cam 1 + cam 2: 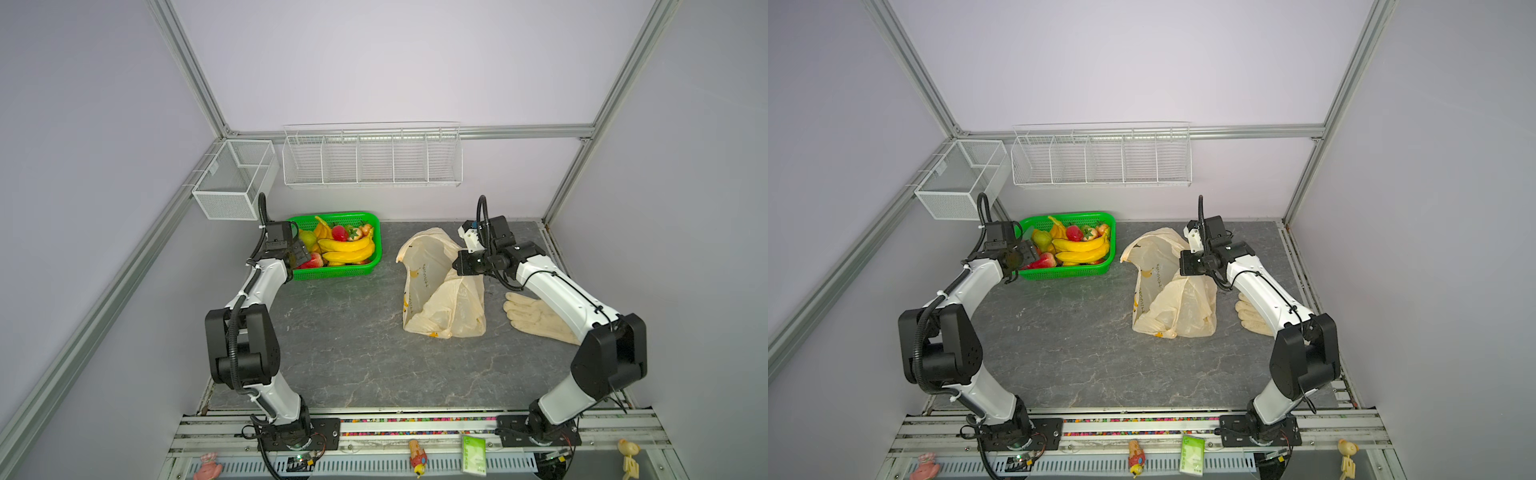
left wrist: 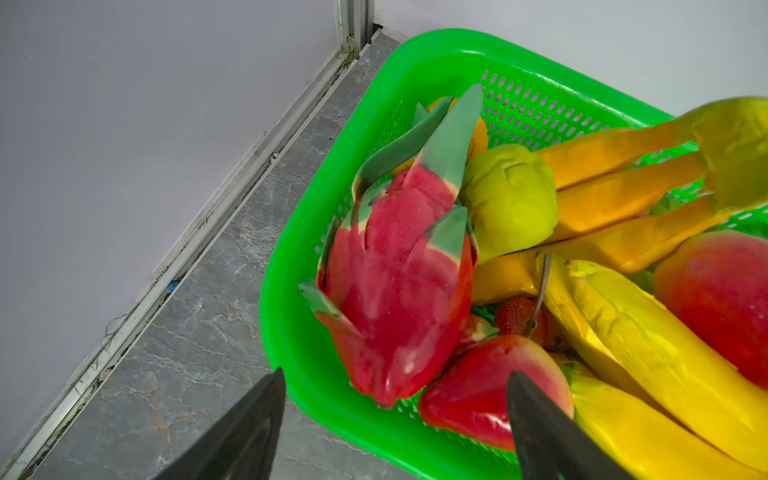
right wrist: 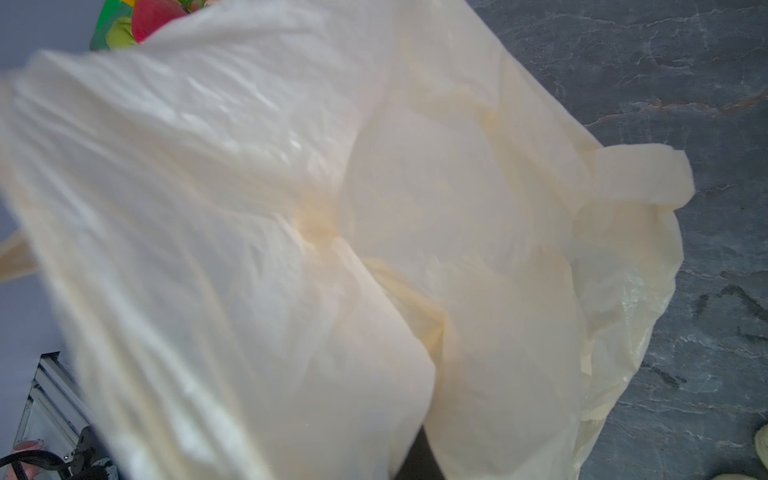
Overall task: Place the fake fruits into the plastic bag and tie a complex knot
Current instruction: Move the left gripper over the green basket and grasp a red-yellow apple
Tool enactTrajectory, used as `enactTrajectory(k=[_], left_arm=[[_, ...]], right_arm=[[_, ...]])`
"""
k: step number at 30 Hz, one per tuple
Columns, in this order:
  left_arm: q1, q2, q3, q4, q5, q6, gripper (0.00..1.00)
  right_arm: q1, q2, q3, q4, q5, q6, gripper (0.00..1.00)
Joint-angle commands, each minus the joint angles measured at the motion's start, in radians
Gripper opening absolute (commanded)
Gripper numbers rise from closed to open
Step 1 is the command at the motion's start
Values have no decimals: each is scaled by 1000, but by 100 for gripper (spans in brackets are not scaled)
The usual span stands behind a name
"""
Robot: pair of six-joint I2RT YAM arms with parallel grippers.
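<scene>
A grey stone-patterned table [image 1: 353,332] carries everything. On its right half lies the plastic bag [image 1: 436,291], cream and crumpled. One edge is held up by my right end effector [image 1: 459,266], which is clamped shut on the film. (That wrist camera shows almost nothing but bag.) The mouth looks slack and only partly open, so I judge the main risk is here. A fruit brought over could land on folded film and roll onto the table, or the thin plastic could slip from the pinch.

At the back left sits a green mesh basket [image 1: 332,272] with the fake fruits [image 1: 345,245] piled inside, only a small gap from the bag. None shows in the bag.

Closest to my left end effector [image 2: 397,372] is the dragon fruit [image 2: 395,291], lying against the basket wall with a red fruit [image 2: 469,399] touching it. That end effector hovers just above the dragon fruit's lower end, jaws spread wide, holding nothing. One finger appears to hang outside the rim, so closing from here could catch the basket, and the glossy skin may squirt free.
</scene>
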Motion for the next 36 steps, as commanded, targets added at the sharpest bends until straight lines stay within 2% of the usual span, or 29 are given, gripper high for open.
enactTrajectory(k=[1,6,10,14,16,23,36], left_arm=[[-9,-6,40,-52,67,11,83],[-43,-52,-4,65,268,70,82],[-121,-23,35,74,264,164,82],[-156,52,101,93,274,121,82],[-164,96,144,89,263,97,82],[-179,239,279,91,329,69,80],[-184,407,441,53,332,58,73]], right_arm=[[-3,-11,-21,15,-13,-20,6],[-4,-1,-18,17,-16,-22,6],[-6,-1,-20,17,-18,-26,6],[-5,-3,-19,17,-20,-29,6],[-4,-5,-19,14,-20,-30,6],[-5,-6,-21,12,-15,-34,6],[-6,2,-20,5,-23,-39,6]])
